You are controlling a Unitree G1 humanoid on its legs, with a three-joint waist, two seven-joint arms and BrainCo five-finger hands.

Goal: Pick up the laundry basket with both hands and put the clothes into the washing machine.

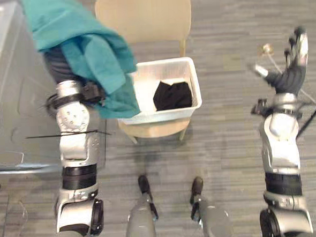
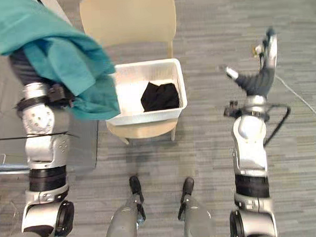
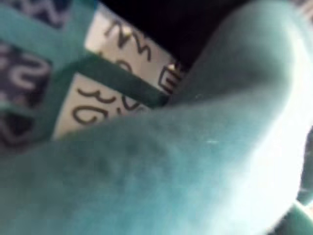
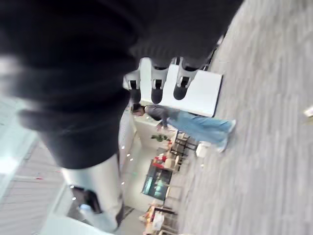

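A white laundry basket (image 1: 197, 92) rests on the seat of a light wooden chair (image 1: 146, 14), with a black garment (image 1: 172, 95) lying in it. A teal garment (image 1: 83, 42) hangs over my raised left hand (image 1: 58, 63), left of the basket; its lower edge droops over the basket's left rim. In the left wrist view the teal cloth (image 3: 195, 161) and its printed label cover the hand's fingers. My right hand (image 1: 294, 62) is held up well to the right of the basket, fingers straight and spread, holding nothing. Its dark fingertips (image 4: 156, 93) point into open air.
A grey, flat-topped appliance (image 1: 2, 79) fills the left edge beside my left arm. Grey striped floor (image 1: 227, 17) surrounds the chair. A person (image 4: 190, 125) stands far off in the right wrist view.
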